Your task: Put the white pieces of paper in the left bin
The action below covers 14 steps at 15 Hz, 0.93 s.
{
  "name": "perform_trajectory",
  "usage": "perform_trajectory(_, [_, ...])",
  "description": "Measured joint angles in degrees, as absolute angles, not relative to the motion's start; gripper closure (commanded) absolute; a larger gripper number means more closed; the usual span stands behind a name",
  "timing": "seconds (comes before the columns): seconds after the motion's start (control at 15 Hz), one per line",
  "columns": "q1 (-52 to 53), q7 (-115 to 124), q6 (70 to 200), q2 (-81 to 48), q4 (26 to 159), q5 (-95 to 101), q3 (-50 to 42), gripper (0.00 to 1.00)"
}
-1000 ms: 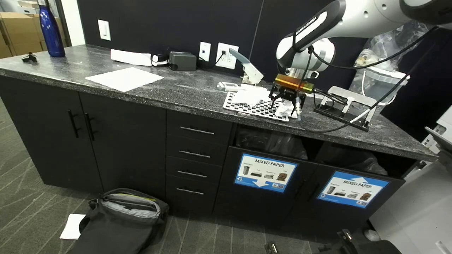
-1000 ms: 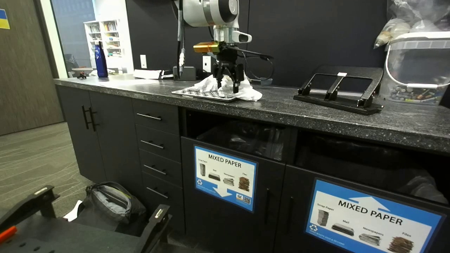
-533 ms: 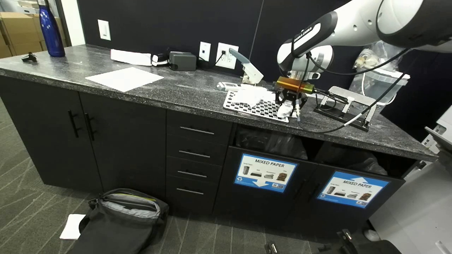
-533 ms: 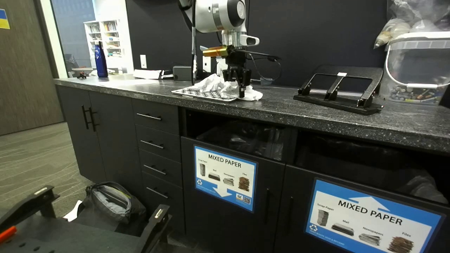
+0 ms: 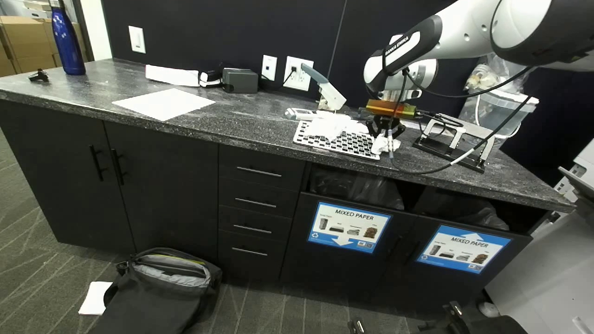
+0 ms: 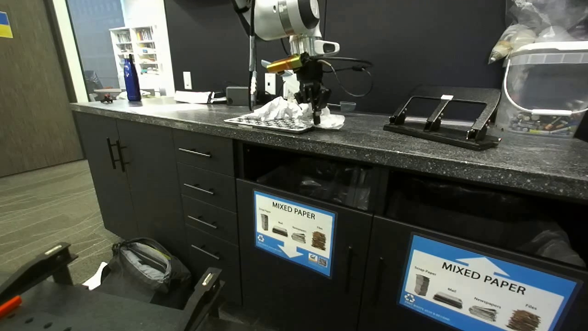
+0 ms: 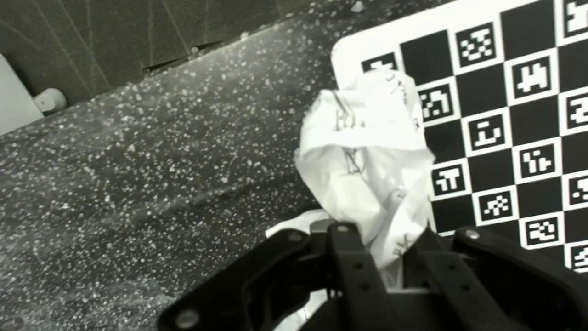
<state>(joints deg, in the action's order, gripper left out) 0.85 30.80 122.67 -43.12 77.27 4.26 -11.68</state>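
A checkered board (image 7: 487, 142) lies partly under a heap of paper (image 5: 330, 125); a stand (image 5: 457, 139) and a tub (image 6: 537, 99) stand near each other to one side, a bottle (image 5: 68, 41) well apart. The counter (image 5: 260, 120) is dark and speckled, against a black wall (image 5: 195, 28), with a bag (image 5: 162, 297) on the carpet (image 5: 260, 306). Under the counter are four drawers (image 5: 260, 190), one left bin (image 5: 338, 273) and one right bin (image 5: 431, 287). The jaws, nearly together, pinch one crumpled piece (image 7: 363, 174) at the board's edge.

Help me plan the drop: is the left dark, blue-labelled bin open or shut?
Open: the bin has a gap above its front, translucent plastic liner showing.
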Motion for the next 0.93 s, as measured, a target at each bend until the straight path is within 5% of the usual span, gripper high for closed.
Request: perform_trajectory(0.93, [-4.69,6.74,120.95,-20.10,115.94,6.98,-9.82,0.84])
